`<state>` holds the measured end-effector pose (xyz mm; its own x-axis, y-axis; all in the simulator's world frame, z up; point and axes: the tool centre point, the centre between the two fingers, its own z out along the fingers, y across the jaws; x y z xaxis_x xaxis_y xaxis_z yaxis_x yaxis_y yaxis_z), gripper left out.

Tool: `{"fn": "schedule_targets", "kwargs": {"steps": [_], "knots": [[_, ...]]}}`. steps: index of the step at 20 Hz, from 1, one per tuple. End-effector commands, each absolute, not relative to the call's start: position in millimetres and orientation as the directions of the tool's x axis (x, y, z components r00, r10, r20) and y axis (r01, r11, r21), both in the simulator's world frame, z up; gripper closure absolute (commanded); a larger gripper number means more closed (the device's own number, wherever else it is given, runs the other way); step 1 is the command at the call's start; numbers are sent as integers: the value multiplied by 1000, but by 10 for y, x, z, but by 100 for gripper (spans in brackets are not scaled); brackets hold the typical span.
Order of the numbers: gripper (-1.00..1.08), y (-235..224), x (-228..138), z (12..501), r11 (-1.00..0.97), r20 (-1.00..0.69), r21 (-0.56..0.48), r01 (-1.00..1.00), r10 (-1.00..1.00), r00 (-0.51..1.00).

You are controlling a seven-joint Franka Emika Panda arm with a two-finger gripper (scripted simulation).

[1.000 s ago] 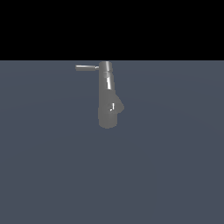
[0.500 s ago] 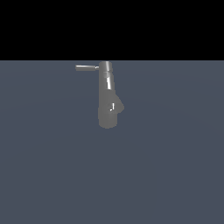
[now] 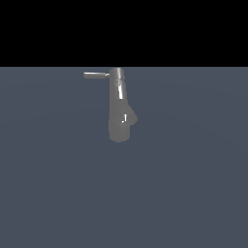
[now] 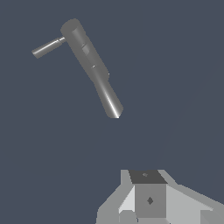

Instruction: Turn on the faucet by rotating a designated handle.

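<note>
Now the faucet (image 3: 120,111) is a grey shiny metal cylinder, wider twd its rounded base w/ a small side bulge, standing on the dark tabletop (image 3: 193,184). Its handle (image 3: 96,75), a thin short rod, sticks sideways from the narrow end twd the exterior view's left. The gripper (image 4: 148,199) is well apart from it; open or closed, I cannot tell.

A grey faucet (image 3: 120,109) stands alone on a bare dark tabletop (image 3: 193,193), the only obstacle. Its thin handle (image 3: 96,75) juts toward the exterior view's left, open space all around it. The hand (image 4: 148,199) sits well apart, nothing between.
</note>
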<state>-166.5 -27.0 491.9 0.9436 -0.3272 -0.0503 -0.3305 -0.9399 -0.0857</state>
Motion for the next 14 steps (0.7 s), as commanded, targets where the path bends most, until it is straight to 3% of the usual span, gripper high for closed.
{"fn": "schedule_targets", "kwargs": {"steps": [1, 14], "knots": [[108, -235, -1470, 4884, -918, -62, -87, -386, -382, 922], [108, 17, -480, 4531, -759, -109, -55, -649, -641, 760]]}}
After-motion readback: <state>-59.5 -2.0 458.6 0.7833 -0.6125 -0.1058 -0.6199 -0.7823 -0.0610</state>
